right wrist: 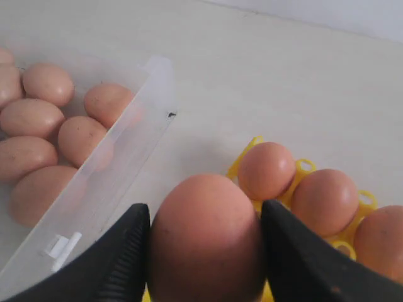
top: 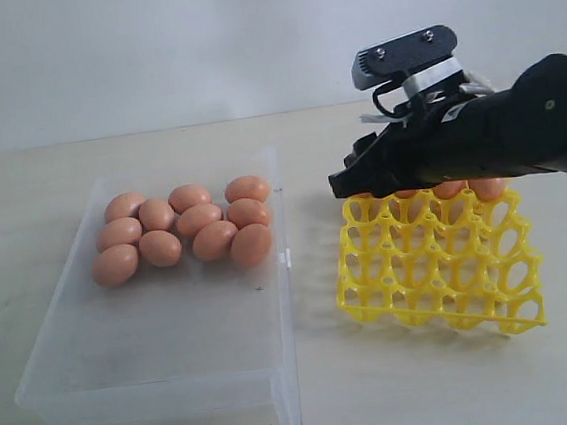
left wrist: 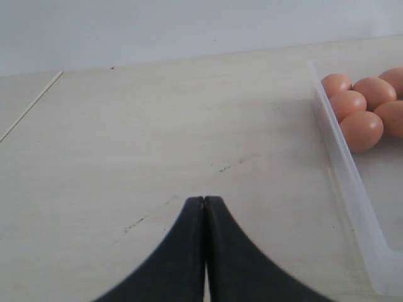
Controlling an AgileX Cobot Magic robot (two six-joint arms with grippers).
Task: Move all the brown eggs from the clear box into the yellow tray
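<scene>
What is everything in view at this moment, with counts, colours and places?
table: one, pale beige, under everything.
clear box: one, transparent, on the left in the exterior view.
brown eggs in the box: eleven, orange-brown, clustered at the box's far end.
yellow tray: one, bright yellow, right of the box.
eggs in the tray: three visible, orange-brown, in the tray's far row.
held egg: one, orange-brown, over the tray's far corner nearest the box.
left gripper: one, black, shut, over bare table beside the box.
right gripper: one, black, shut on the held egg.
</scene>
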